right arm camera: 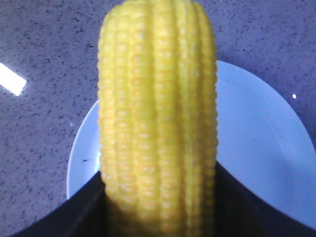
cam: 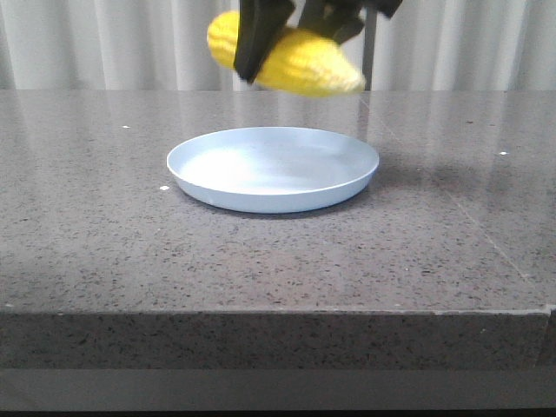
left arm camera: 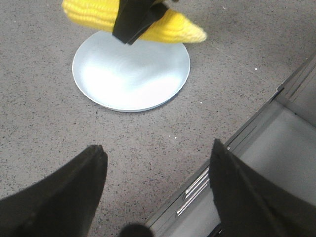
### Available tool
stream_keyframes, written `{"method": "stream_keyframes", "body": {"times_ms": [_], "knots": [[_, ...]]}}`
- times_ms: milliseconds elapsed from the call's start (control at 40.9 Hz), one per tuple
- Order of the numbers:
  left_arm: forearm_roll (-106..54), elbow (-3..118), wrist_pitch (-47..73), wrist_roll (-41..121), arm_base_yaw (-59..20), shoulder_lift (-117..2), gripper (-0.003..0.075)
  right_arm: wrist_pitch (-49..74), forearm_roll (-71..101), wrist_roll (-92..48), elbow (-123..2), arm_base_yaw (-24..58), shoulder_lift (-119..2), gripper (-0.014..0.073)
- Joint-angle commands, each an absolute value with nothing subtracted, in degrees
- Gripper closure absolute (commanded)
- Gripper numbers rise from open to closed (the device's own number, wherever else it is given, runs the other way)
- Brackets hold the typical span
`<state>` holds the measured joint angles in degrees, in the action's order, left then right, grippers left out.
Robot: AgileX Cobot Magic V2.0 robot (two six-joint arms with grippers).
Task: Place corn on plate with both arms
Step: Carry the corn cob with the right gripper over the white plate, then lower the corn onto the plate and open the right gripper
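Note:
The yellow corn (cam: pixel 295 61) hangs level in the air above the far side of the pale blue plate (cam: pixel 274 169), which lies bare on the table. My right gripper (cam: pixel 261 43) is shut on the corn near its thick end; the tapered tip points right. In the right wrist view the corn (right arm camera: pixel 158 123) fills the space between the black fingers (right arm camera: pixel 79 212), with the plate (right arm camera: pixel 256 138) below. My left gripper (left arm camera: pixel 155 158) is open and empty, away from the plate (left arm camera: pixel 131 74) and near the table's edge. It sees the corn (left arm camera: pixel 170 27) above the plate. It is out of the front view.
The grey speckled stone table (cam: pixel 104 243) ends in a front edge. A pale curtain (cam: pixel 104 43) hangs behind. In the left wrist view a grey metal frame with rails (left arm camera: pixel 276 143) runs beside the table edge.

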<state>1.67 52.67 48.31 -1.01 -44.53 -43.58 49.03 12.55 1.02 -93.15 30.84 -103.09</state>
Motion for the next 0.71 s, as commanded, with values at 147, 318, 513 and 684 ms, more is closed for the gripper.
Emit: {"method": "stream_keyframes", "body": {"times_ms": [147,318,513,684], "knots": [[1.64,54.21,43.67,-1.6,-44.98,-43.45,0.0283,42.51,12.86,1.17,-95.01,30.81,-106.04,0.03],[1.64,54.21,43.67,-1.6,-44.98,-43.45,0.0283,42.9,12.86,1.17,-95.01,30.81,-107.51,0.0114],[1.64,54.21,43.67,-1.6,-44.98,-43.45,0.0283,43.77,12.3,1.17,-95.34,30.75,-106.25,-0.0051],[1.64,54.21,43.67,-1.6,-44.98,-43.45,0.0283,44.95,11.61,1.04,-95.75,30.75,-101.53,-0.0051]]}}
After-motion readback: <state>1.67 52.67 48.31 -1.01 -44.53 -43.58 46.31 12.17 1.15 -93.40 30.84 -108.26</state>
